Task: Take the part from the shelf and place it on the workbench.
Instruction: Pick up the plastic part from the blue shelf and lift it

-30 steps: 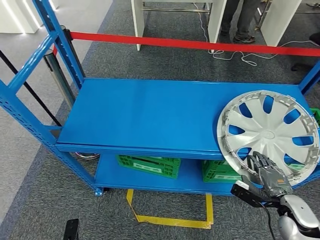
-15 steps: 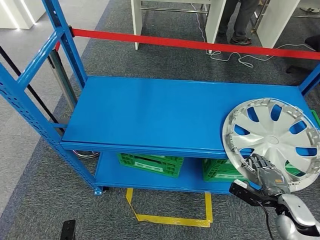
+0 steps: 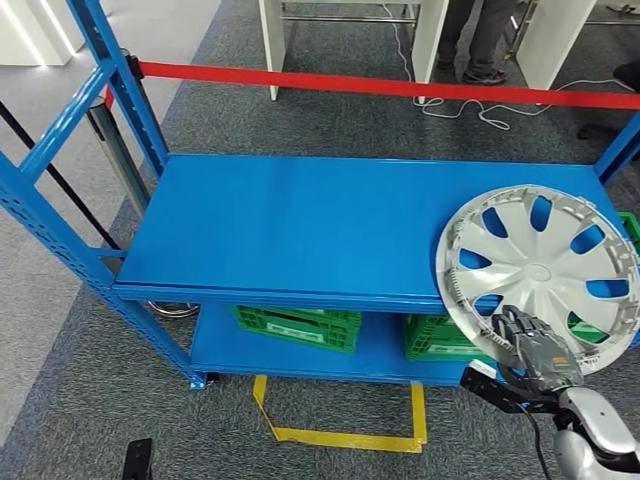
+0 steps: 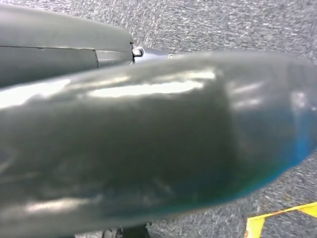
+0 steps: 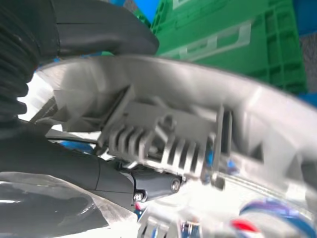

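Head view: right hand grips the near rim of the hubcap, tilted over the blue shelf's right end. Right wrist view: fingers wrap the hubcap rim, green crate behind. Left hand's state: cannot tell.

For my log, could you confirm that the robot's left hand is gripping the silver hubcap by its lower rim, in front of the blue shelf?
Not quite: it is the right hand that grips the silver hubcap by its lower rim, in front of the blue shelf. The head view shows that arm coming in from the lower right, with the fingers over the rim.
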Controlling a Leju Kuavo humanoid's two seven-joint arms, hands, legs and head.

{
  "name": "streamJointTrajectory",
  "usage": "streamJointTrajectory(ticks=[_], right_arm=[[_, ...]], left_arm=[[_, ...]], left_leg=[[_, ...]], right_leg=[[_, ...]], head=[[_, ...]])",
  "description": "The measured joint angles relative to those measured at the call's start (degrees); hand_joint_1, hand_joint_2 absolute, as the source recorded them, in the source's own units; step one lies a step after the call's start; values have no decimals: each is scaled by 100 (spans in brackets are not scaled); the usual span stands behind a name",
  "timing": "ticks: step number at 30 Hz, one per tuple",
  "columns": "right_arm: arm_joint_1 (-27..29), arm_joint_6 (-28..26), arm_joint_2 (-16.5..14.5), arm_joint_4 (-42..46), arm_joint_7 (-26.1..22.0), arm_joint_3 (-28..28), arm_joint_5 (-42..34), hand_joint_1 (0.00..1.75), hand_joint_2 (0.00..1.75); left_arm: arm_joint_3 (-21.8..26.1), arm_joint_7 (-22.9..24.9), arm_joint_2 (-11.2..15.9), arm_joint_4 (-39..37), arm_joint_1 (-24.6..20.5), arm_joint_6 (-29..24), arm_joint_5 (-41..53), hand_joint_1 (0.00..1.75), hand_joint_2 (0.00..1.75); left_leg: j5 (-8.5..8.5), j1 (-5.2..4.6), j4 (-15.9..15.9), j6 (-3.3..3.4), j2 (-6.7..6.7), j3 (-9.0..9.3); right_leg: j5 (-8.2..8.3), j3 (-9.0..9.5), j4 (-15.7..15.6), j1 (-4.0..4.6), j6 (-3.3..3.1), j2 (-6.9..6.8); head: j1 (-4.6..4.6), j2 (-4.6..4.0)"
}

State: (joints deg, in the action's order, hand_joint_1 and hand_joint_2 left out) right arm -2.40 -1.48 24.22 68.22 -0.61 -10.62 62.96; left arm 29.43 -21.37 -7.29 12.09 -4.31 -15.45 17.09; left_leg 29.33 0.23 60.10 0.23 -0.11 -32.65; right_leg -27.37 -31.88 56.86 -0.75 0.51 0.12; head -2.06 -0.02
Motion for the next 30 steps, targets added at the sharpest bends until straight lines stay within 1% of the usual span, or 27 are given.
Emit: streamJointTrajectory(ticks=[1,3,4,5,6,7,8,9,10,11,13,14,15,16,18,19,20,21,22,23,24,25,26,28,29,30], right_arm=[[-17,1,4,14,-1,1,-5,175,175],[-39,7,8,36,-2,2,-21,175,175],[-44,11,9,46,-2,3,-35,175,175],[-48,15,11,55,-3,6,-47,175,175],[-53,16,13,63,-3,9,-59,175,175],[-59,17,16,73,-3,13,-68,175,175],[-68,17,24,84,-3,17,-71,175,175],[-79,17,37,93,-2,27,-73,175,175],[-90,18,55,101,-2,38,-73,175,175],[-100,19,73,107,0,48,-73,175,175],[-111,20,102,110,7,65,-73,175,175],[-110,22,111,111,10,72,-73,175,175],[-106,25,122,111,10,79,-74,175,175],[-101,28,133,111,6,85,-81,175,175],[-85,32,144,113,-16,90,-108,175,175],[-74,32,146,117,-31,94,-126,175,175],[-61,30,148,128,-45,98,-143,175,175],[-49,25,152,143,-57,101,-159,175,175],[-37,16,158,167,-70,104,-172,175,175],[-23,-4,168,202,-85,107,-184,175,175],[-7,-33,177,245,-104,108,-196,175,175],[19,-73,184,303,-128,111,-213,175,175],[54,-122,188,369,-160,116,-240,175,175],[153,-218,190,514,-240,134,-317,175,175],[205,-262,190,596,-283,145,-359,175,175],[248,-298,190,680,-320,153,-396,175,175]], left_arm=[[13,-3,1,0,-1,-3,0,0,0],[43,-5,-4,0,5,-8,3,0,0],[54,-5,-6,0,12,-14,5,0,0],[64,-5,-6,0,19,-23,7,0,0],[71,-5,-3,0,24,-32,8,0,0],[74,-5,1,0,25,-40,9,0,0],[77,-5,2,0,22,-46,11,0,0],[79,-5,2,0,14,-49,13,0,0],[81,-5,-2,0,8,-50,16,0,0],[85,-5,-6,0,7,-50,19,0,0],[96,-5,-16,0,16,-51,21,0,0],[102,-6,-21,0,20,-52,22,0,0],[107,-7,-24,0,20,-55,22,0,0],[112,-8,-26,0,17,-57,23,0,0],[125,-10,-24,0,16,-61,24,0,0],[135,-10,-27,0,19,-61,24,0,0],[146,-10,-31,0,22,-61,24,0,0],[155,-11,-34,0,24,-60,24,0,0],[164,-13,-36,0,23,-60,25,0,0],[170,-15,-37,0,22,-59,27,0,0],[176,-16,-38,0,17,-59,31,0,0],[184,-16,-39,0,12,-59,36,0,0],[193,-16,-40,0,8,-59,45,0,0],[209,-16,-41,0,4,-61,68,0,0],[214,-17,-39,0,3,-62,79,0,0],[218,-18,-37,0,1,-64,85,0,0]], left_leg=[[169,9,271,-28,-1,-112],[548,22,1034,-61,-1,-441],[646,29,1324,-70,-1,-561],[628,34,1416,-76,-1,-587],[500,41,1268,-76,-1,-500],[303,49,916,-73,0,-313],[135,59,492,-68,1,-96],[18,63,131,-50,-5,82],[-39,63,-108,-27,-10,193],[-40,55,-203,3,-16,228],[-67,44,-226,83,-20,215],[-85,47,-240,122,-17,214],[-103,55,-254,159,-13,210],[-117,61,-267,188,-6,204],[-120,48,-266,215,3,185],[-118,40,-265,221,6,182],[-113,34,-263,225,7,186],[-106,31,-262,227,6,196],[-96,30,-261,225,5,213],[-84,30,-260,216,3,229],[-66,19,-251,197,0,237],[-56,8,-243,172,-2,232],[-51,0,-236,144,-4,221],[-46,-3,-230,87,-7,204],[-20,1,-206,55,-7,200],[55,3,-114,23,-7,167]], right_leg=[[7,7,-12,-10,-29,-6],[5,1,-12,-8,-58,-11],[8,-3,-12,-7,-61,-12],[11,-3,-11,-7,-59,-11],[15,1,-10,-8,-54,-10],[19,9,-9,-9,-45,-8],[22,16,-6,-4,-26,-7],[19,14,3,8,0,-6],[21,10,7,22,35,-5],[28,4,5,31,73,-4],[47,-4,-17,24,143,-1],[19,-31,9,15,170,-1],[-74,-102,132,10,193,-2],[-234,-236,393,6,208,-4],[-608,-612,1173,5,228,-7],[-710,-772,1504,6,232,-6],[-698,-842,1646,7,231,-6],[-583,-812,1576,8,222,-6],[-385,-672,1285,8,207,-7],[-182,-477,880,9,184,-7],[-49,-281,496,15,161,-7],[18,-137,217,21,139,-9],[19,-62,77,30,120,-9],[-6,-41,39,36,79,-14],[-1,-36,30,27,53,-17],[3,-28,19,14,21,-23]], head=[[-5,0],[-15,0],[-15,0],[-16,0],[-16,0],[-16,0],[-17,0],[-14,0],[-8,0],[-5,0],[-1,0],[1,0],[12,0],[23,0],[42,0],[43,0],[44,0],[44,0],[44,0],[45,0],[44,0],[40,0],[39,0],[35,1],[35,1],[26,1]])
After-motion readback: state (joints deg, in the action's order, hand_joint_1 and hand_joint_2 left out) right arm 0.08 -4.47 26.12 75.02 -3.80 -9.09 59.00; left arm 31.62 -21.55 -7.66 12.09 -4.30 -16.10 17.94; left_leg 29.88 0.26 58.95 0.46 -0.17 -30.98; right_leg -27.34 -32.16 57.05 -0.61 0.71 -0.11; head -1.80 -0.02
